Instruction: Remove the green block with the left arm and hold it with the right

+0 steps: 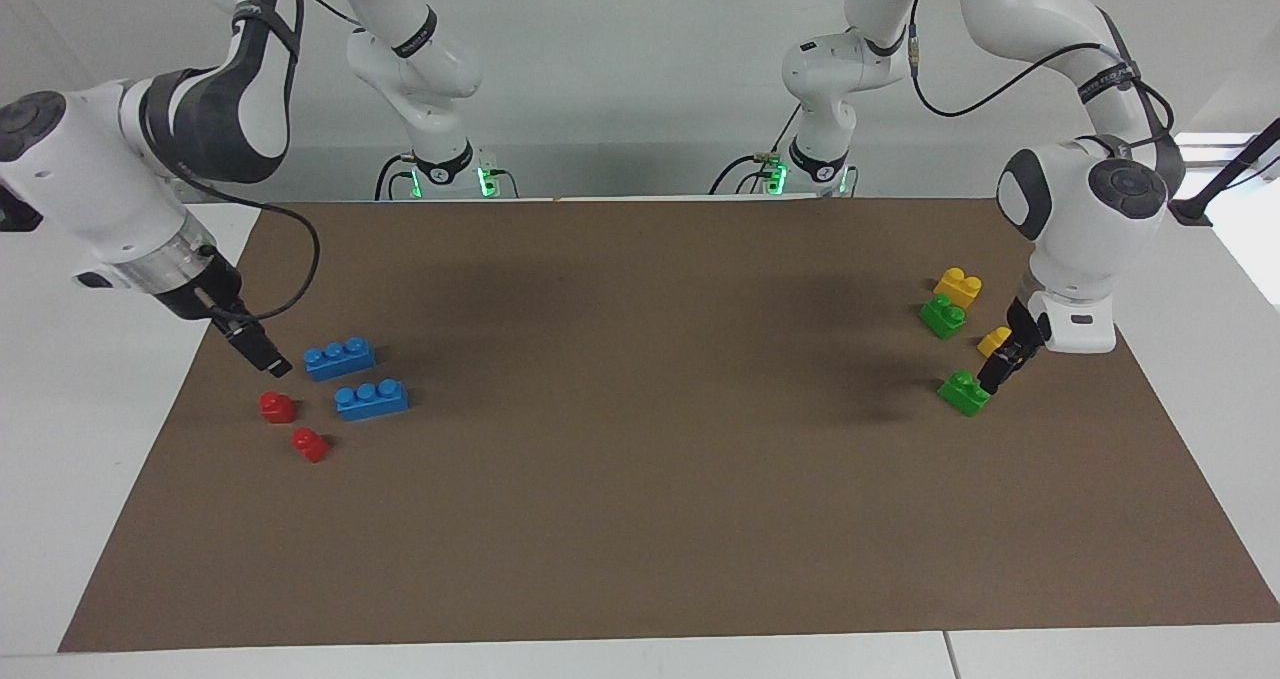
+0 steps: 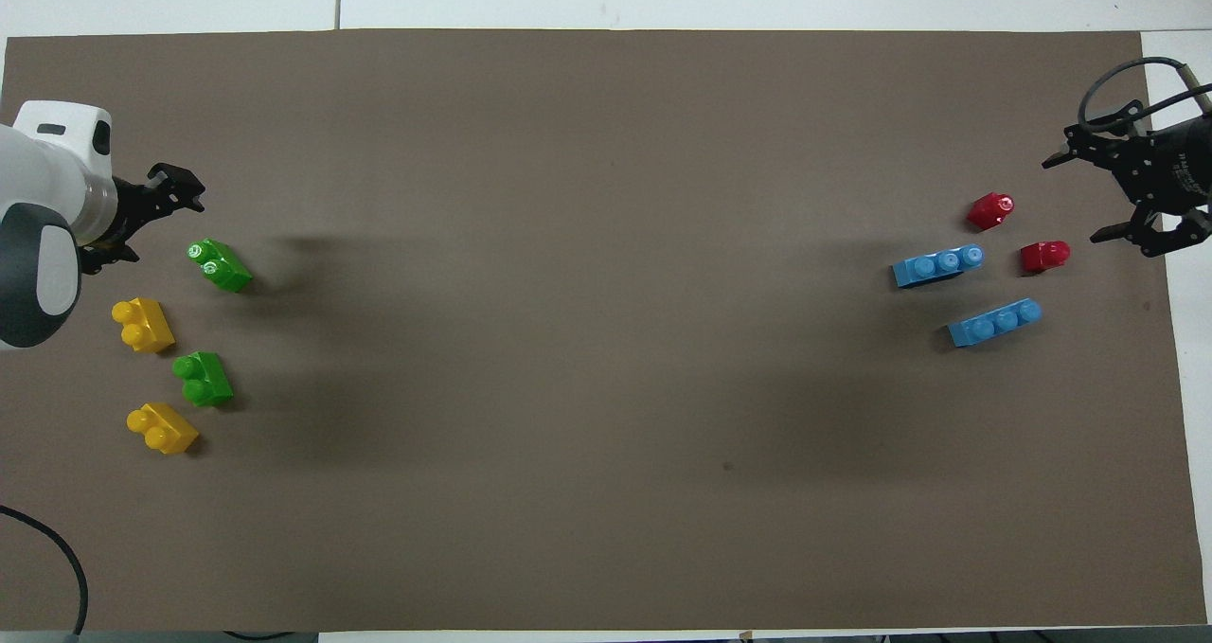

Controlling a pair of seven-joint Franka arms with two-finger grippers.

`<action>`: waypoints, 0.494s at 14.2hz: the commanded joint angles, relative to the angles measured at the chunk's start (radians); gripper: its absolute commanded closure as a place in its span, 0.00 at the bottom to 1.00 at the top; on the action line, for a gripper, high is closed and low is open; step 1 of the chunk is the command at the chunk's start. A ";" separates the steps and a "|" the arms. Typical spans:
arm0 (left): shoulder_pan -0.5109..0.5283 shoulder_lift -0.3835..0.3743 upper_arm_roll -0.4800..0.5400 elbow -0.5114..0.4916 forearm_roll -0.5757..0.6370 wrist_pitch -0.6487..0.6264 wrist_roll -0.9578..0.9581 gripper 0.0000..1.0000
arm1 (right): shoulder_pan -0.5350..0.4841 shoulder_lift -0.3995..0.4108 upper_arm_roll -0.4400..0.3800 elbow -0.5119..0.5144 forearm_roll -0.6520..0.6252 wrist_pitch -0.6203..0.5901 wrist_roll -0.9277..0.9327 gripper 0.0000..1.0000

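A green block (image 2: pixel 220 265) with two studs lies free on the brown mat, also in the facing view (image 1: pixel 964 392). My left gripper (image 2: pixel 151 219) is open and empty. It hangs just off that block toward the left arm's end of the mat (image 1: pixel 1000 367). A second green block (image 2: pixel 202 378) lies nearer to the robots (image 1: pixel 942 315). My right gripper (image 2: pixel 1089 196) is open and empty. It is raised over the mat's edge at the right arm's end (image 1: pixel 262 352), close to a red block (image 2: pixel 1044 256).
Two yellow blocks (image 2: pixel 142 325) (image 2: pixel 162 427) lie beside the green ones. Two blue three-stud bricks (image 2: pixel 937 266) (image 2: pixel 994 322) and a second red block (image 2: pixel 989 210) lie at the right arm's end. The brown mat (image 2: pixel 606 340) covers the table's middle.
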 commanded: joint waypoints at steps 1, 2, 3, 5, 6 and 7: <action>-0.011 0.002 -0.007 0.125 -0.026 -0.152 0.128 0.00 | 0.023 -0.078 0.003 -0.004 -0.031 -0.063 -0.136 0.03; -0.013 0.004 -0.016 0.165 -0.028 -0.208 0.181 0.00 | 0.031 -0.100 0.003 -0.004 -0.042 -0.094 -0.173 0.03; -0.015 0.004 -0.021 0.197 -0.027 -0.260 0.217 0.00 | 0.043 -0.120 0.003 -0.004 -0.048 -0.127 -0.227 0.03; -0.015 -0.004 -0.033 0.215 -0.025 -0.332 0.329 0.00 | 0.051 -0.155 0.003 -0.003 -0.051 -0.177 -0.332 0.03; -0.013 -0.028 -0.036 0.216 -0.023 -0.364 0.398 0.00 | 0.052 -0.170 0.003 -0.003 -0.050 -0.195 -0.375 0.03; -0.013 -0.059 -0.036 0.215 -0.026 -0.384 0.457 0.00 | 0.052 -0.184 0.003 -0.003 -0.050 -0.207 -0.417 0.03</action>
